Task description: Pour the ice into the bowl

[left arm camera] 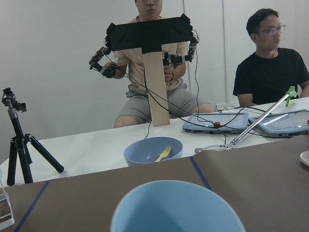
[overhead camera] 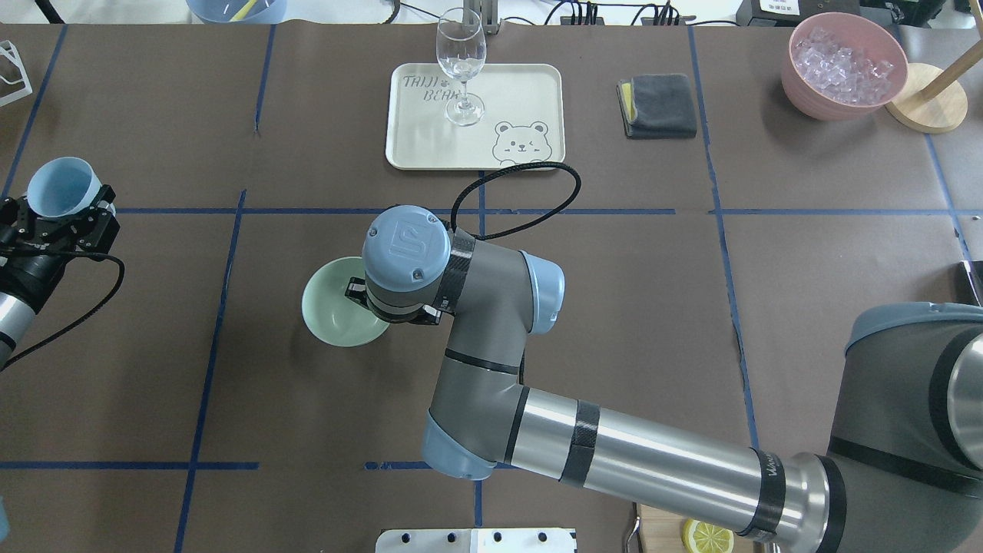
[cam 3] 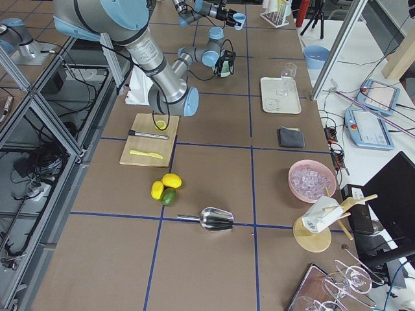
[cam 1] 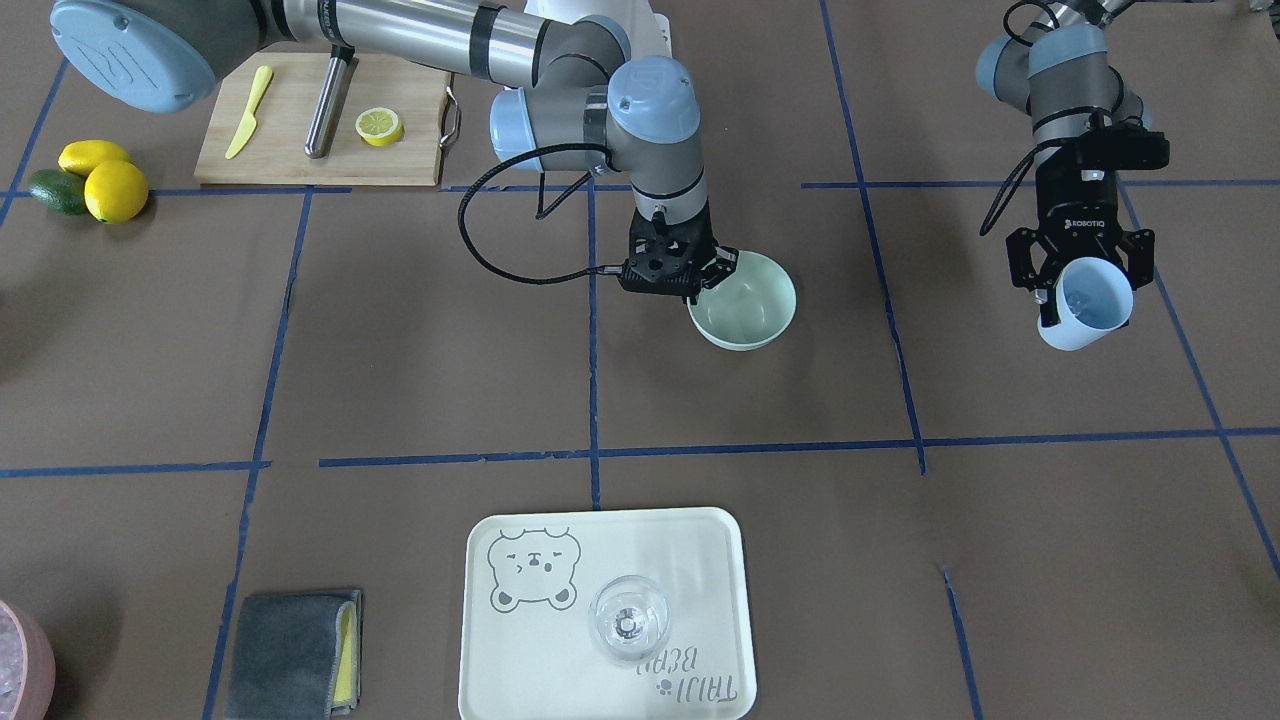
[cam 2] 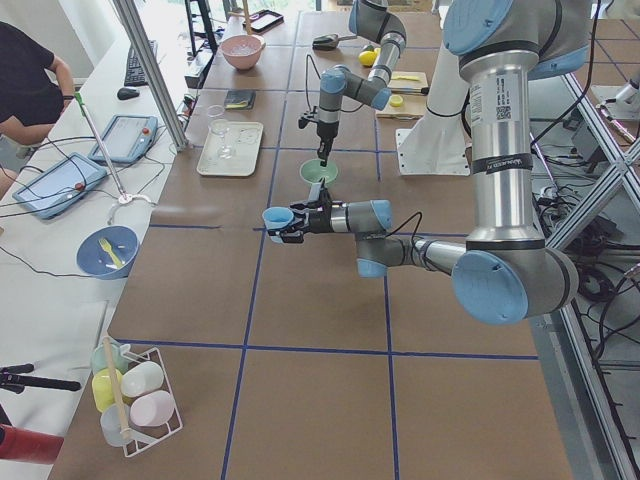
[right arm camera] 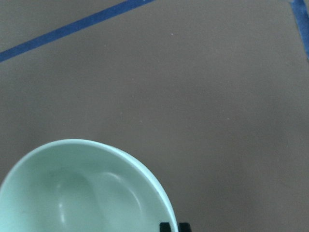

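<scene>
Clamped light, stiff blue cup (cam 1: 1085,318) around its wall w/ left hand (cam 1: 1088,282), ice inside unclear; pinched prob. slippery bowl (cam 1: 752,310) at rim w/ right hand (cam 1: 712,275)

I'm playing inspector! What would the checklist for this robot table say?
Surface: brown paper-covered table, blue tape grid.
Job's things: round pale mint-green bowl, empty; light blue plastic cup, held aloft, contents unclear.
Clutter: clear wine glass on cream bear tray; folded grey cloth; pink tub of clear cubes; wooden cutting board with yellow knife and lemon half; steel scoop.
Grippers: left end effector shut on the cup; right end effector pinching the bowl's rim.
Cables: black cable looping from each wrist.
Surroundings: two seated people beyond the table.
</scene>
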Robot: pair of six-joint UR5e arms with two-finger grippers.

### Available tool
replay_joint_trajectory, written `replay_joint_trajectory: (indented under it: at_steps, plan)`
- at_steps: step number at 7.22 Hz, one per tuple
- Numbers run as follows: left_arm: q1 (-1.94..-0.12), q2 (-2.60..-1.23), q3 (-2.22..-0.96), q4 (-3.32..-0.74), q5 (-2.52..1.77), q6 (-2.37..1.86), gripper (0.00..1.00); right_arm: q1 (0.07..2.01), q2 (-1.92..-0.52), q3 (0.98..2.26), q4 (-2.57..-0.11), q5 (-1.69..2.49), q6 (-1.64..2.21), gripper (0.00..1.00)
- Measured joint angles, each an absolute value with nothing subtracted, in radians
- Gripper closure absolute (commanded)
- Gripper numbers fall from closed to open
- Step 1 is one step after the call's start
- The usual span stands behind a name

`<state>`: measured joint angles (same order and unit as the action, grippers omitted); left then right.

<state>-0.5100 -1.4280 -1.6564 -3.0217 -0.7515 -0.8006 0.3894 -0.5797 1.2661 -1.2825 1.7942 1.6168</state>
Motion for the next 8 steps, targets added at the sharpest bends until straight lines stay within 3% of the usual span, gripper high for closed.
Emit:
replay_joint_trajectory:
  at_steps: [2,5,8]
  plan:
    - [-0.496,-1.433,-1.662,-3.007,-0.754,-0.792,1.00,0.410,-0.605,1.335,-1.283,1.801,1.613,0.00]
    - [-0.424,-1.501,-1.719,-2.818,-0.751,-0.780,1.00,0.514,-0.831,1.606,-1.293,1.901,1.555,0.00]
    - [-0.280,-1.610,-1.769,-2.692,-0.576,-0.784,1.00,0.596,-0.980,1.728,-1.290,1.989,1.465,0.00]
